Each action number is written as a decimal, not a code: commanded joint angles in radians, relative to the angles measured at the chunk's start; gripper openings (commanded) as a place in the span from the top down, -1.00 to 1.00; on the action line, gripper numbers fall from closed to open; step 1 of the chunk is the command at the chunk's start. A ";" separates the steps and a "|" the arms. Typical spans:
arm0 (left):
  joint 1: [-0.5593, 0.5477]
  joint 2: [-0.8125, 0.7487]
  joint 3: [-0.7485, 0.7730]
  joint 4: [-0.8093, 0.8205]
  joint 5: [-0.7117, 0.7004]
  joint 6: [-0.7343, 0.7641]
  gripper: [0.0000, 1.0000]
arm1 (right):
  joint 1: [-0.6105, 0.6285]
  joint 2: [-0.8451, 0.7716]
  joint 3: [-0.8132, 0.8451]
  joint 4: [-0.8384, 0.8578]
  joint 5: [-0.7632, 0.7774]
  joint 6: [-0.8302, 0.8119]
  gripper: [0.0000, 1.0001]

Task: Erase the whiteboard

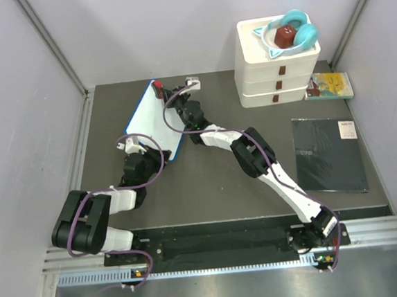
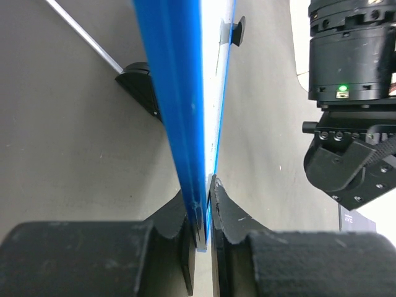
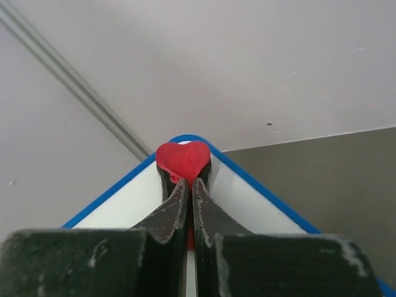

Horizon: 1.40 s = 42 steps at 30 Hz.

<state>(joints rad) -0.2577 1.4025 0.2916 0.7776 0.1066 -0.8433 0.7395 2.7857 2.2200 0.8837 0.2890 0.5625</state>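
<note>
Clamping the thin blue frame of the whiteboard (image 1: 151, 121), the left gripper (image 2: 204, 197) is closed tight, with one finger (image 2: 176, 219) on each face of the board's near edge. The wrist view looks along that edge, and two of the board's black feet (image 2: 141, 86) show beyond it.

The right gripper (image 3: 189, 185) is at the board's far corner, its jaws drawn almost together. They pinch the lower part of a red heart-shaped eraser, and a sliver of red shows in the slit between them. The eraser sits right at the rounded corner of the frame, over the white surface.

The board lies on the far left part of the table (image 1: 215, 182), angled towards the back wall. It is well apart from the black pad (image 1: 328, 154) on the right and the stacked white trays (image 1: 276, 79).
</note>
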 commanded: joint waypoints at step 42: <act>-0.080 0.047 -0.051 -0.416 0.216 0.079 1.00 | 0.004 -0.218 -0.298 0.060 0.099 -0.027 1.00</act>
<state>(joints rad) -0.2756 1.3964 0.2886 0.7776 0.0845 -0.8425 0.7471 2.6625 1.9743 0.9051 0.3988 0.5423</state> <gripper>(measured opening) 0.149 0.003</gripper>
